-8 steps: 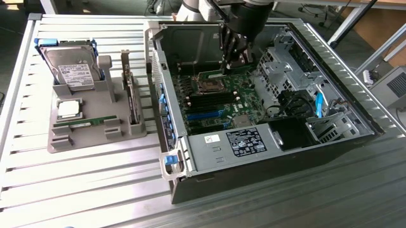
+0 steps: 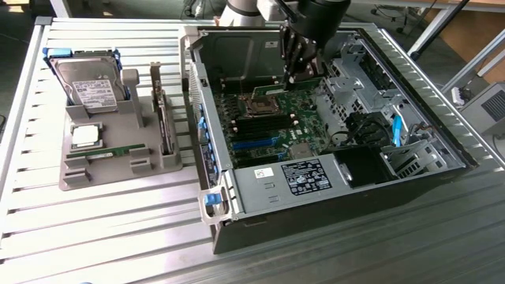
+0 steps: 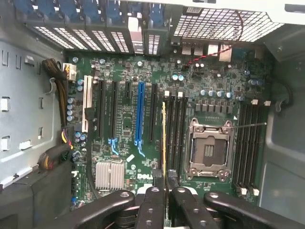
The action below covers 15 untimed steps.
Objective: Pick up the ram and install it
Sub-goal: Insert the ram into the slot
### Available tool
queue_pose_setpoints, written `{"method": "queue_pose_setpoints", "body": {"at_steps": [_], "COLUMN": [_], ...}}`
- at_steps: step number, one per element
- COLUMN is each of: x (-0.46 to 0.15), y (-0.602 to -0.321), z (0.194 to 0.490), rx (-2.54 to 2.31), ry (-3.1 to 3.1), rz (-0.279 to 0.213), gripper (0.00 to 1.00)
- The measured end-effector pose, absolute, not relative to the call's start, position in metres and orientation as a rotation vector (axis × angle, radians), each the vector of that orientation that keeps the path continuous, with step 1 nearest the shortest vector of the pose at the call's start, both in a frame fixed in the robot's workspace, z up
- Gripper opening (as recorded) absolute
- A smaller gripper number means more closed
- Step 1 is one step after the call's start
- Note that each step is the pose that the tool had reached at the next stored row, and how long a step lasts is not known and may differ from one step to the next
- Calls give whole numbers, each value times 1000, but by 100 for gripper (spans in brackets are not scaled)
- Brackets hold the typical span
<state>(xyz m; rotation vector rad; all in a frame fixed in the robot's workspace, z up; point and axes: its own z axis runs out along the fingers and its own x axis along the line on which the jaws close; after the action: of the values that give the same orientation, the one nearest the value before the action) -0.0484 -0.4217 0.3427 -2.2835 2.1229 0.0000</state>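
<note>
On the ribbed metal table [image 2: 94, 236] we see an open computer case [image 2: 236, 50]. Our gripper [image 2: 297, 78], clamped on the ram [image 2: 266, 90], holds it above the far end of the motherboard [image 2: 272, 127], near the processor socket [image 2: 257, 107].

My exterior camera looks down from high, well back, on the open computer case [image 2: 332, 213]. My wrist camera faces its motherboard [image 3: 125, 125] closely, past the gripper [image 3: 165, 185]; both views share that board.
</note>
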Motion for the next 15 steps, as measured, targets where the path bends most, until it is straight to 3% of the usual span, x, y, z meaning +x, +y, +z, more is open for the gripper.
{"method": "queue_pose_setpoints", "body": {"at_steps": [15], "x": [-44], "y": [-422], "z": [313], "rx": [-2280], "ry": [2129], "rz": [3], "gripper": [11]}}
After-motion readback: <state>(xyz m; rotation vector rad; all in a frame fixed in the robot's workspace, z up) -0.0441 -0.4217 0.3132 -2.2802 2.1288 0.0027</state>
